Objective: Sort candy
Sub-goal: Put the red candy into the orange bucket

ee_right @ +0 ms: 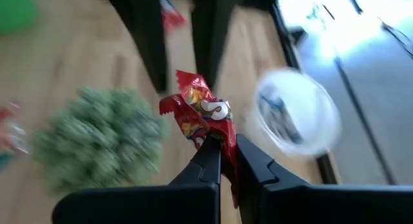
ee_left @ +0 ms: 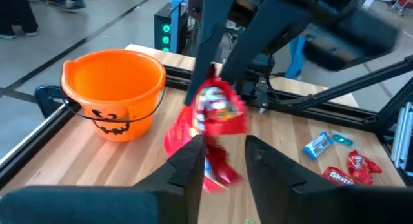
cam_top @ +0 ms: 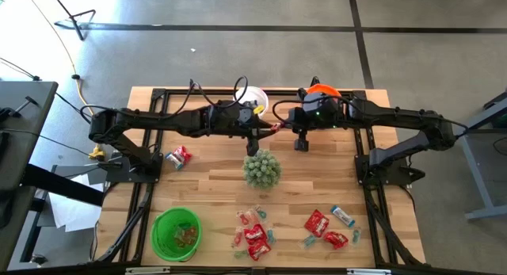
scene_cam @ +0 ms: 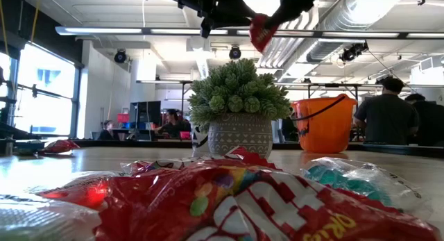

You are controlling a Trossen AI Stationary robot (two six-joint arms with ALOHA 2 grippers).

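Packet [ee_right: 200, 117] (shiny red) stands lengthwise upward from the right gripper's [ee_right: 227, 153] pinching fingers; the left gripper's [ee_left: 222, 153] fingers are parted.

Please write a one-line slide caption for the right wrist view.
Right gripper shut on a red candy packet, above the green spiky plant.

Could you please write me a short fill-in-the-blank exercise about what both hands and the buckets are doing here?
1. The right hand is shut on a ____ candy packet.
2. The left hand has its fingers ____ around that packet.
3. The green bucket stands at the table's front; the white bucket and the ____ bucket stand at the back.

Missing words: red; open; orange
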